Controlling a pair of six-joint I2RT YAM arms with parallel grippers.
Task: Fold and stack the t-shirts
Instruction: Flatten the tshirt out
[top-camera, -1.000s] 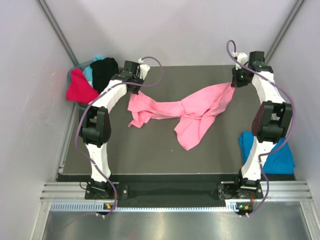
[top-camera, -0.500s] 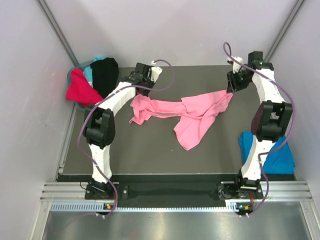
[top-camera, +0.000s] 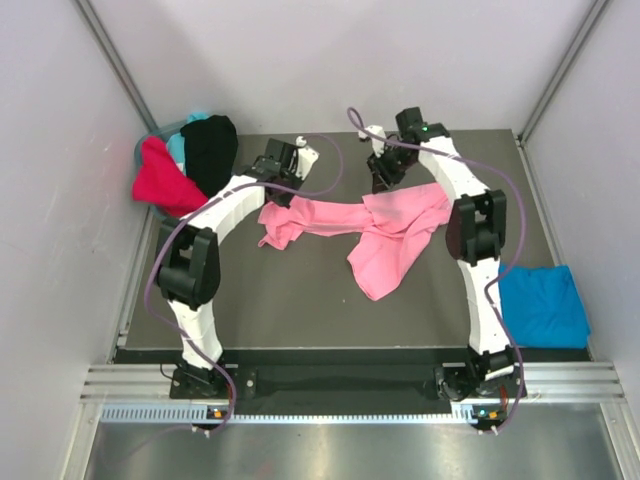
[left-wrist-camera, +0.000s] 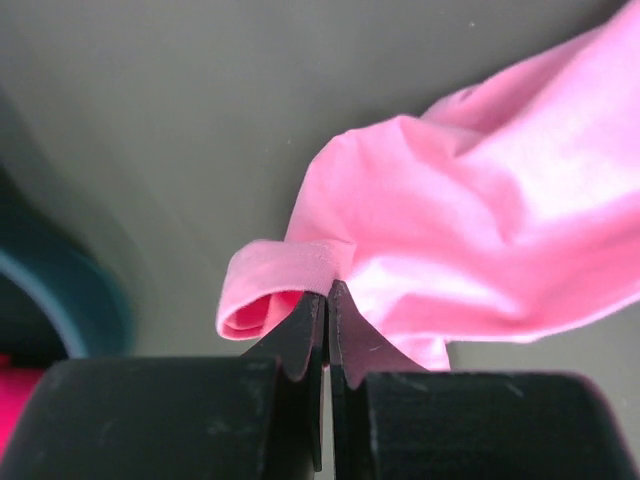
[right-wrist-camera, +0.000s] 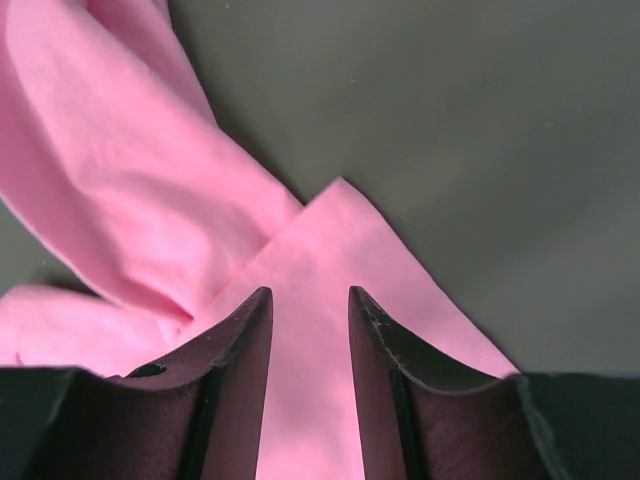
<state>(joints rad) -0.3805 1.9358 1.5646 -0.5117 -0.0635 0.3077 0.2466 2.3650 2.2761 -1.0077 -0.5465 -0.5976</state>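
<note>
1. Across the middle of the table (top-camera: 300, 300) lies the pink t-shirt (top-camera: 385, 235), crumpled and stretched out from left to right, with a broad flap hanging toward the near edge.
2. At the shirt's left end, the left gripper (top-camera: 277, 192) is clamped tight on a rolled fold of the pink cloth. The left wrist view shows its jaws pressed together with the fabric (left-wrist-camera: 480, 230) pinched at their tips (left-wrist-camera: 327, 300).
3. At the far edge of the shirt, right of centre, the right gripper (top-camera: 382, 185) stands with its jaws partly apart and nothing in them. From the right wrist, pink cloth (right-wrist-camera: 120, 180) shows between and beyond the fingertips (right-wrist-camera: 308, 295). Whether they touch it I cannot tell.
4. A basket (top-camera: 140, 150) stands at the far left corner, on the table. Heaped in it are a red t-shirt (top-camera: 160, 182), a black t-shirt (top-camera: 208, 145) and a teal t-shirt (top-camera: 180, 148), spilling over the rim.
5. A blue t-shirt (top-camera: 545, 305) lies folded flat at the right edge of the table, well apart from the pink one.
6. The table top is dark grey and matte, pale walls (top-camera: 400, 60) close it in on three sides, and ridged metal rails (top-camera: 330, 385) run along the near edge where both arms are bolted.
</note>
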